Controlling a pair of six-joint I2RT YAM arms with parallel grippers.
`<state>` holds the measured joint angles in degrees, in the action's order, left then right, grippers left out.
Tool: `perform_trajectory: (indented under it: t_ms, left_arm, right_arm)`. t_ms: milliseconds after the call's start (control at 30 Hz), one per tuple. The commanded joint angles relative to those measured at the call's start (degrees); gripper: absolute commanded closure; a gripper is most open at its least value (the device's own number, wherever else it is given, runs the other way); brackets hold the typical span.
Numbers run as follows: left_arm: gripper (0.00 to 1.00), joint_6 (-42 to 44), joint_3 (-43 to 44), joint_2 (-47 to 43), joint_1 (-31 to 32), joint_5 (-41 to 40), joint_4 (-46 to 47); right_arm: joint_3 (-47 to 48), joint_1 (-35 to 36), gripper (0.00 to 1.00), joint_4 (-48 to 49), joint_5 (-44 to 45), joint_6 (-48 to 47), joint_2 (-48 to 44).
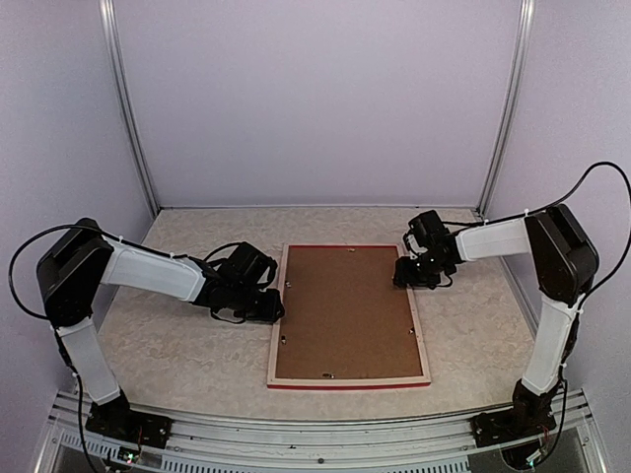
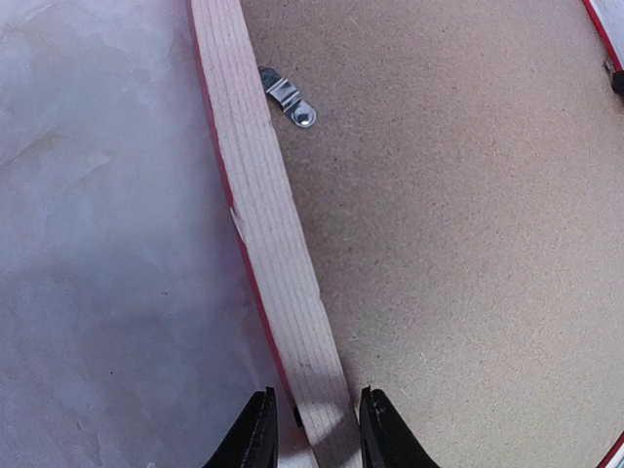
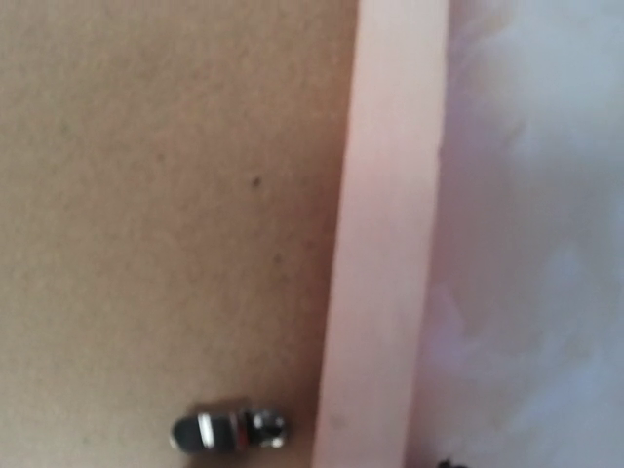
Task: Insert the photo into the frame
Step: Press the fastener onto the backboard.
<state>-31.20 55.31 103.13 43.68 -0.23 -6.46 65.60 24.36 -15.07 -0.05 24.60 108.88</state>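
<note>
The photo cannot be seen anywhere, so it may be under the brown backing board (image 1: pixel 345 310), or not in yet; I cannot tell. The frame (image 1: pixel 350 382) lies face down in the middle of the table (image 1: pixel 177 355) with the board sitting inside it, so the job looks nearly done. What may be left is turning the little clips to lock the board. The left gripper (image 2: pixel 314 434) is partly closed, with one finger on each side of the frame's left wood side. The right gripper (image 1: pixel 419 276) is over the right side, and I cannot tell how open it is. I count one frame, one board, two grippers, and one metal clip (image 2: pixel 290 97) near each gripper.
</note>
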Motion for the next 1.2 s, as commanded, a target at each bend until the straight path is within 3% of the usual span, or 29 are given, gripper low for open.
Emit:
perform_trajectory:
  t_ms: [0,767,1067,1167]
  left_arm:
    - [0.71,1.05,0.24,-0.27,-0.61,-0.3,-2.05]
    - [0.71,0.79,0.41,-0.04,-0.53,-0.3,-2.55]
    - [0.71,0.79,0.25,0.4,-0.53,-0.3,-2.18]
    - [0.71,0.71,0.15,0.37,-0.53,-0.3,-2.15]
  right_arm:
    - [1.65,-1.11,0.47,1.23,1.18,-0.31,2.71]
    - [3.44,-4.48,0.72,2.23,1.87,6.13,4.32]
    - [0.88,-5.01,0.77,3.39,0.9,9.81,3.01]
    - [1.07,-5.19,0.74,4.0,0.15,10.69,3.62]
